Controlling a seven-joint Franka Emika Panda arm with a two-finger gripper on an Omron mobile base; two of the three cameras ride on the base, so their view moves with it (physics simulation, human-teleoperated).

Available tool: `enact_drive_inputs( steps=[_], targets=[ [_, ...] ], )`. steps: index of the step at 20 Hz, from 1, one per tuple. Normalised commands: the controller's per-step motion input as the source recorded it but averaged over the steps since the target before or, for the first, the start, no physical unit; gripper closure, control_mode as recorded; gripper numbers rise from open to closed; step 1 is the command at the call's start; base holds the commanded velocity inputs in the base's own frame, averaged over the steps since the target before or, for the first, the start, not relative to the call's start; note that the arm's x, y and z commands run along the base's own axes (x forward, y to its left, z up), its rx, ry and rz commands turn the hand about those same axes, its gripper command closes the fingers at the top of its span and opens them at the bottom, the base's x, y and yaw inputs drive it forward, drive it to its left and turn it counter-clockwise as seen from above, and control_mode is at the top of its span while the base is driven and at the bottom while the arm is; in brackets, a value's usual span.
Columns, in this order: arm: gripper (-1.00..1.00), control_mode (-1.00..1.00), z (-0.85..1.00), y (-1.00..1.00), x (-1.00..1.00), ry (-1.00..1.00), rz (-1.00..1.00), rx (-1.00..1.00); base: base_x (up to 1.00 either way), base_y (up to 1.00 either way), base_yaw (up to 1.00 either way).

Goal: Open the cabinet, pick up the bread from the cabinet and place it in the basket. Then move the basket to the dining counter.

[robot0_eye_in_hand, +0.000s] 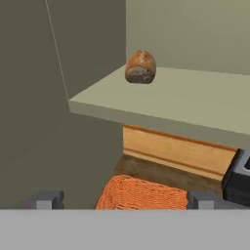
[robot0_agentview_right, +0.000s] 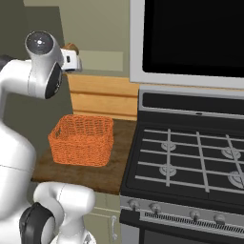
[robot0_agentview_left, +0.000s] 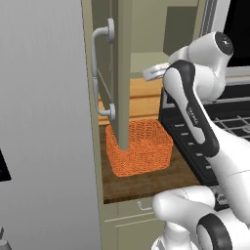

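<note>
**Op A:** Orange wicker basket (robot0_agentview_left: 139, 146) on the table, left base view; cabinet (robot0_agentview_left: 121, 73) door swung open above it.

**Op B:** Right base view: same basket.

**Op A:** Hand view: bread (robot0_eye_in_hand: 140, 68) on the shelf; my tool (robot0_eye_in_hand: 125, 199) spread, empty. I judge a shallow reach could nudge the bread deeper.

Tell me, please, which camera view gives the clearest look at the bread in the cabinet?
The hand view: the bread sits unobstructed on the cabinet shelf, straight ahead of the open gripper. The right base view shows just a brown sliver beside the arm. In the left base view I cannot make it out.
</note>
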Motion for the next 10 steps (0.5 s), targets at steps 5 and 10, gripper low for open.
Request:
enact_drive_inputs(
  steps=[5,10],
  targets=[
    [-1.00,-1.00,0.10,0.02,0.55,0.08,-0.04,0.25,0.00,0.00,0.00],
    [-1.00,-1.00,0.20,0.00,0.42,0.02,-0.07,0.19,0.00,0.00,0.00]
  ],
)
